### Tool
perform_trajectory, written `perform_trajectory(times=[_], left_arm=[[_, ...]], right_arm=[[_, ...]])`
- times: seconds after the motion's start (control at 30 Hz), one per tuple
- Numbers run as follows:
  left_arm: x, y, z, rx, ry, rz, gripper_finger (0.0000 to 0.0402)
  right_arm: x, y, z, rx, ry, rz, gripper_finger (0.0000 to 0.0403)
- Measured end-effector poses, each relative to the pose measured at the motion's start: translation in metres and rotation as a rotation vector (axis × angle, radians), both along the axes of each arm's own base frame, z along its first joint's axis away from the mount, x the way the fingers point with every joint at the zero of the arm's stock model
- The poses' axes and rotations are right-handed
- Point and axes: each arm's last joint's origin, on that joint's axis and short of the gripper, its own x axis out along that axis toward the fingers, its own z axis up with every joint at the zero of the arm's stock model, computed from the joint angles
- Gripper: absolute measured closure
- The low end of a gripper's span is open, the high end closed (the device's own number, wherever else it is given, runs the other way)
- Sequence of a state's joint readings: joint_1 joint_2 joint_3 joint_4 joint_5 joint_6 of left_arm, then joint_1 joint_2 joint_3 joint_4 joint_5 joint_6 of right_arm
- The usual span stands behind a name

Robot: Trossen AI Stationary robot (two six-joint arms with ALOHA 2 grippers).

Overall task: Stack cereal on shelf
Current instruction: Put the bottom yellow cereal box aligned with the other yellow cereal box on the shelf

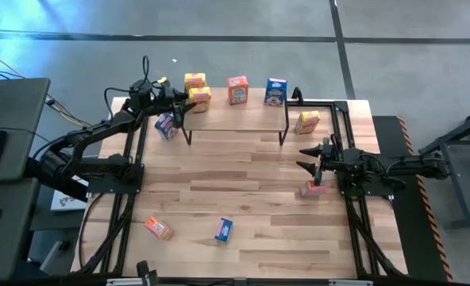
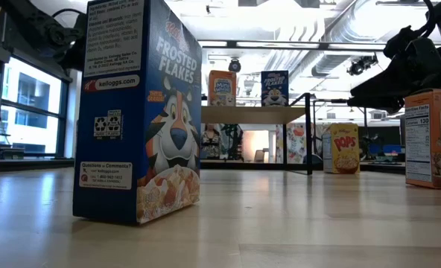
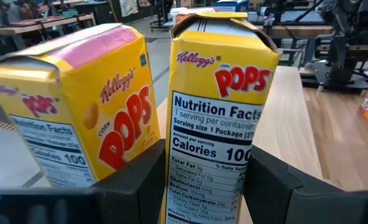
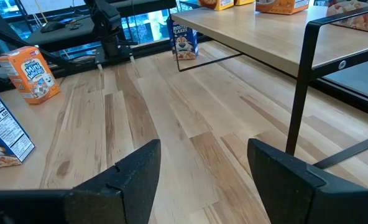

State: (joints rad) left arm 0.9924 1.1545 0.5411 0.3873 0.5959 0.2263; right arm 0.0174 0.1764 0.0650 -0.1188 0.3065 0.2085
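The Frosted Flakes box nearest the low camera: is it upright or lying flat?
Upright. The Frosted Flakes box stands on its narrow bottom end on the table, with its printed front reading the right way up.

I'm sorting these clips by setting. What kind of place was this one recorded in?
Probably a robotics lab or workshop in an open, industrial-style room. The wooden table stands on a bare concrete floor, exposed ducts run along the ceiling, and more workbenches stand behind.
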Motion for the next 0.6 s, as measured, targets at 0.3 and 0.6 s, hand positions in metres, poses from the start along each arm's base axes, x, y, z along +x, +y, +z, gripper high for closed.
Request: perform_trajectory(times=[0.3,0.6], left_arm=[[-0.004,0.004,-0.002,-0.024,-0.004,0.011,0.0231],[-0.011,0.009,-0.002,-0.051,-0.016,0.029,0.0231]], right_arm=[[0.0,0.0,0.0,0.0,0.0,0.0,0.0171],[0.0,0.0,0.0,0.0,-0.001,0.0,0.0171]])
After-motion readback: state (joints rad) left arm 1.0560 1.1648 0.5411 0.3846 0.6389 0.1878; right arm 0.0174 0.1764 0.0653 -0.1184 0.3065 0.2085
